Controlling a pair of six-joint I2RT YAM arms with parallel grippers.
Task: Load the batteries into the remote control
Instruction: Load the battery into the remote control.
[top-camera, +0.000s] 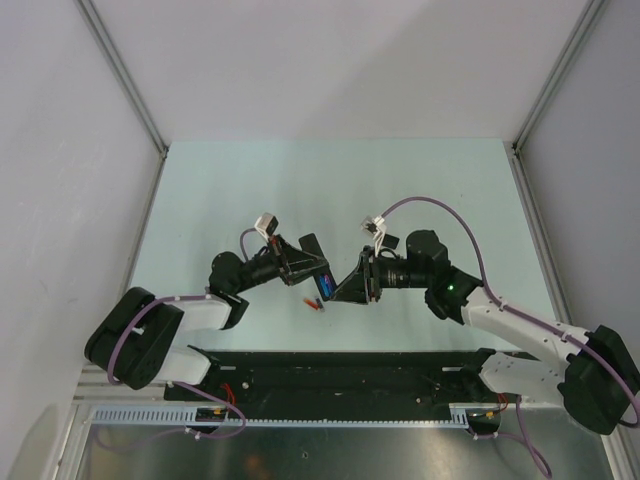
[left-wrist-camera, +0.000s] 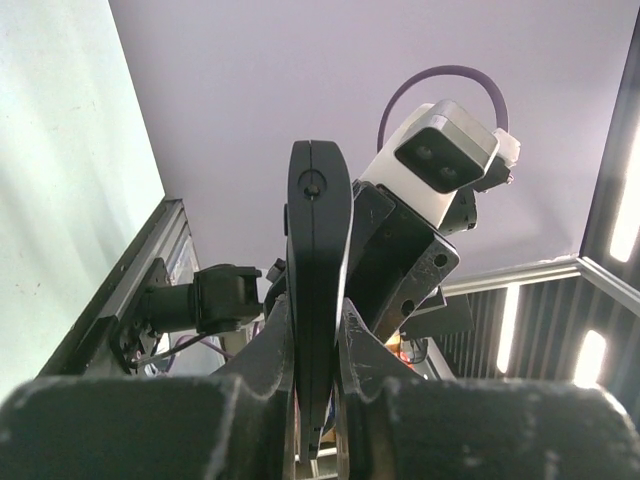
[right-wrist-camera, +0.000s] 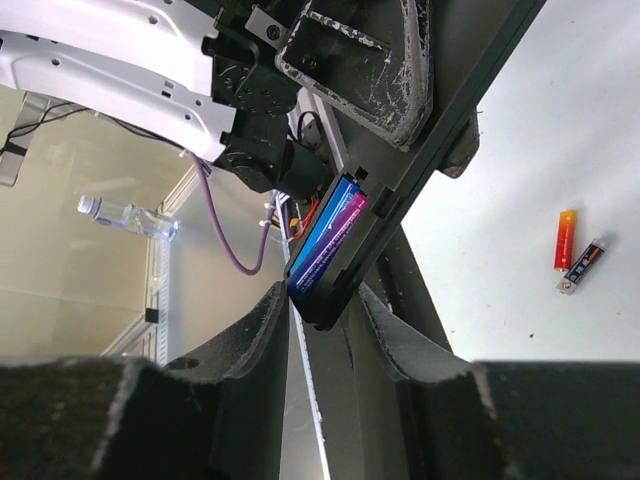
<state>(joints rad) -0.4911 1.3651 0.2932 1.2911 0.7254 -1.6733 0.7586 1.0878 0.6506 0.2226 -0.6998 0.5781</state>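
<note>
Your left gripper (left-wrist-camera: 318, 345) is clamped on the remote control (left-wrist-camera: 318, 230), holding it up off the desk (top-camera: 250, 180) between the two arms. In the left wrist view you see the remote only edge-on, a thin black blade rising from between the fingers; its back recess faces away from that camera, and its lower end is lost in the dark between the fingers.

The right wrist view gives you the recess. A blue battery (right-wrist-camera: 325, 238) and a purple one lie in it lengthwise, side by side, near the remote's lower end. You cannot make out whether they are fully seated, nor whether another cell sits above them, because the left gripper's frame covers the upper part of the remote.

Your right gripper (right-wrist-camera: 322, 305) has its fingers (right-wrist-camera: 265, 335) on either side of that lower end, close against it. Whether they actually pinch the remote or stand just off it cannot be told: the contact lines are in shadow.

A red-orange battery (right-wrist-camera: 565, 238) lies on the desk below the grippers, and just beside it a darker cylinder (right-wrist-camera: 583, 267), too small to identify for certain. From the top camera both show, as specks.
</note>
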